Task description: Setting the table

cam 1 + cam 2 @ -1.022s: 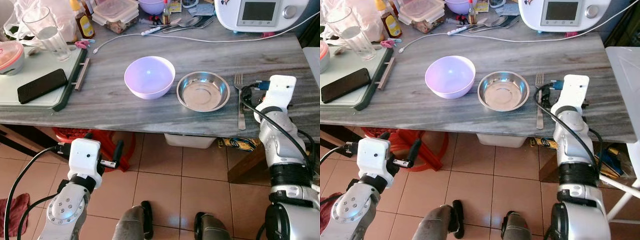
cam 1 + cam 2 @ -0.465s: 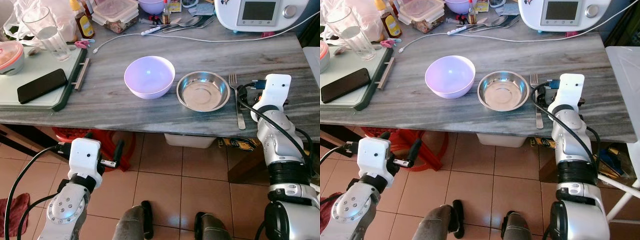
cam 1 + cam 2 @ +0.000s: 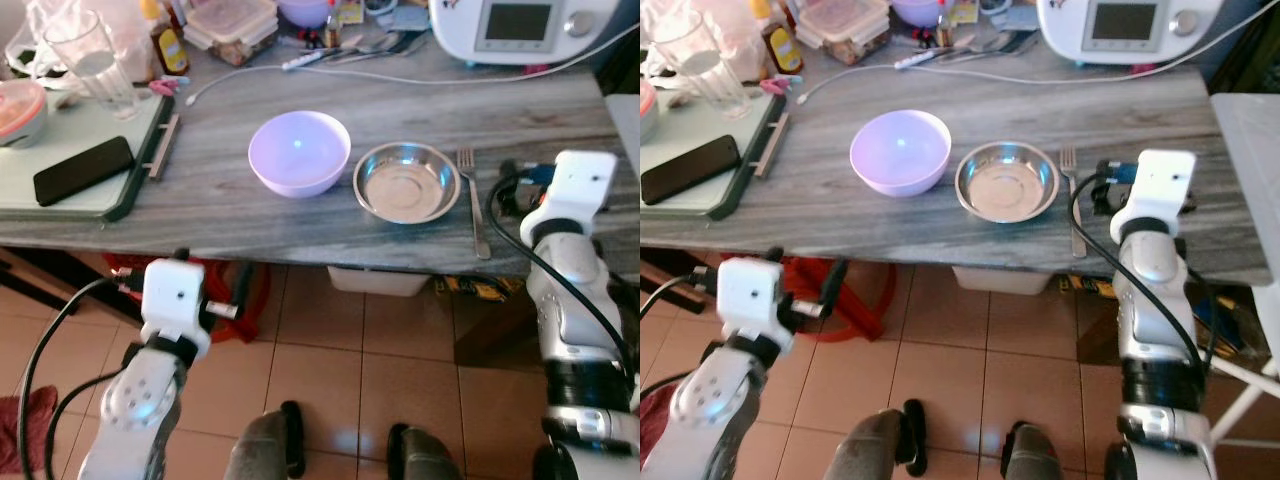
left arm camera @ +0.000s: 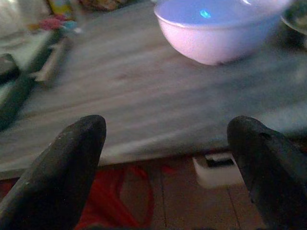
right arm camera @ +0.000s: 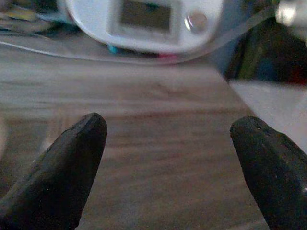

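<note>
Fork (image 3: 472, 198) lies on the table (image 3: 220, 200) just beside the steel bowl (image 3: 406, 181). Right gripper (image 5: 172, 167) hovers nearby, fingers spread, empty. Left gripper (image 4: 168, 167) likewise open in front of the table edge.

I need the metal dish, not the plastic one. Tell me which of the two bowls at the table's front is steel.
The steel bowl is the shallow, shiny one beside the fork. The lilac bowl to its left is deeper and matte.

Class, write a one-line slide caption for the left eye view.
Purple bowl, steel bowl and fork lined up on the grey table, right gripper beside the fork.
</note>
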Motion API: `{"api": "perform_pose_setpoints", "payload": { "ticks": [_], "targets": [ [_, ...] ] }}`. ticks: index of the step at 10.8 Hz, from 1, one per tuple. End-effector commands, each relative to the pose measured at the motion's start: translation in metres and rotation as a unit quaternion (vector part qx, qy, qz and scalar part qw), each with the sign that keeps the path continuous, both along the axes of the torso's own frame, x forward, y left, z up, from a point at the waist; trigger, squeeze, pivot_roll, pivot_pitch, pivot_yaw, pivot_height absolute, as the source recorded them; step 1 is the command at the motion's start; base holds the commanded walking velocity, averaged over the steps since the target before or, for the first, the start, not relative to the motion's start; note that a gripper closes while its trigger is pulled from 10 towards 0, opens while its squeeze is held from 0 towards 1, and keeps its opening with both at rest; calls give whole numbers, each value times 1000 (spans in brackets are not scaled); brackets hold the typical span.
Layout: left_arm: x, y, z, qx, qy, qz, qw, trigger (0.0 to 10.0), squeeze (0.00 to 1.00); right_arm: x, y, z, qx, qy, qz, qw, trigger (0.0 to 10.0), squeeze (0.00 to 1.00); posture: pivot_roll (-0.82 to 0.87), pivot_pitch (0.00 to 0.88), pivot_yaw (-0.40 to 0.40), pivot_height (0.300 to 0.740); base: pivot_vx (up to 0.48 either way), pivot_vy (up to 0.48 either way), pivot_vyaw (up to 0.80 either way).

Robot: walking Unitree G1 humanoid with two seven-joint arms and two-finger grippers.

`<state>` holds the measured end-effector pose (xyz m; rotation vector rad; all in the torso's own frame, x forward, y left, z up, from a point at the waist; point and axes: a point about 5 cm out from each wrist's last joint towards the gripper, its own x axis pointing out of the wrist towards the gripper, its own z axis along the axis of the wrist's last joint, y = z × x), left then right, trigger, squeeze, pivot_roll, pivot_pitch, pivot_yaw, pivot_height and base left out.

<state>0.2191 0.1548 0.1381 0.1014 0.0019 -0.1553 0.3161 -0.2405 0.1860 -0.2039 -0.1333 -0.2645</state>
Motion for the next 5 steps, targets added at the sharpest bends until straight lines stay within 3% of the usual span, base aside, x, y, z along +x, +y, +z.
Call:
{"api": "perform_pose_setpoints", "payload": {
  "ticks": [1, 3, 5],
  "targets": [
    [1, 5, -4, 5, 3, 19, 1000, 10000, 0, -7, 14, -1, -32, -8, 27, 999, 10000, 0, 78, 135, 85, 740, 0, 0, 0],
    [10, -1, -11, 0, 3, 21, 1000, 10000, 0, -28, 29, -20, -63, 6, 67, 996, 10000, 0, 26, 75, 84, 740, 0, 0, 0],
    [23, -9, -19, -6, 1, 23, 1000, 10000, 0, -44, 43, -58, -50, 67, 104, 991, 10000, 0, -7, 32, 86, 740, 0, 0, 0]
  ]
}}
